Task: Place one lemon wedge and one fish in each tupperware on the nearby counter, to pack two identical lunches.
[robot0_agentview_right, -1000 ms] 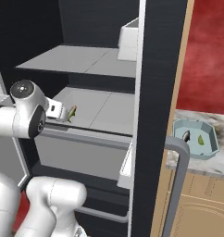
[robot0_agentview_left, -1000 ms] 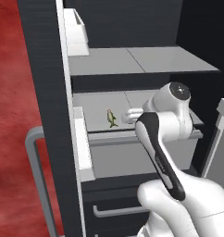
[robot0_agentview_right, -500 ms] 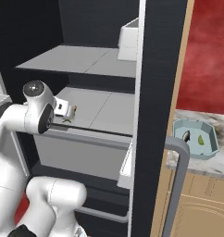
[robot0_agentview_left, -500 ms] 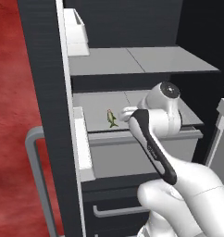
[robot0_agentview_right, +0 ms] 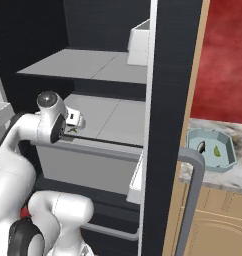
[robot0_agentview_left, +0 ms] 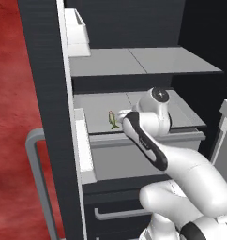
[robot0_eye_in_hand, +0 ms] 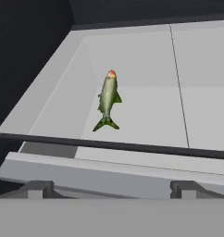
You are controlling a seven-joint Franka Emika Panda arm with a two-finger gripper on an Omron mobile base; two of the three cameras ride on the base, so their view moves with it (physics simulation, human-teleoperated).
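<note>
A small green fish (robot0_eye_in_hand: pixel 108 98) with a red head lies alone on the grey middle fridge shelf (robot0_eye_in_hand: pixel 202 111), just behind the shelf's front lip. My gripper (robot0_eye_in_hand: pixel 111 189) is open in front of it, fingertips (robot0_eye_in_hand: pixel 37 188) wide apart with nothing between them. In the left base view the gripper (robot0_agentview_left: pixel 120 116) sits right beside the fish (robot0_agentview_left: pixel 114 120). On the marbled counter (robot0_agentview_right: pixel 241 137) to the right stands the pale blue octagonal tupperware (robot0_agentview_right: pixel 228 161), holding a dark fish (robot0_agentview_right: pixel 201 146) and a green lemon wedge (robot0_agentview_right: pixel 216 150).
The upper shelf (robot0_agentview_left: pixel 143 61) hangs close above my hand and a white bin (robot0_agentview_left: pixel 78 33) sits on the inside of the open door. A drawer front (robot0_agentview_left: pixel 134 159) lies below the fish's shelf. The open fridge door (robot0_agentview_right: pixel 168 125) with its grey handle (robot0_agentview_right: pixel 193 200) stands between the fridge interior and the counter.
The arm has swung the hand in toward the fish, ending just beside it at the shelf's front. The fish has not moved and the jaws stay open.
</note>
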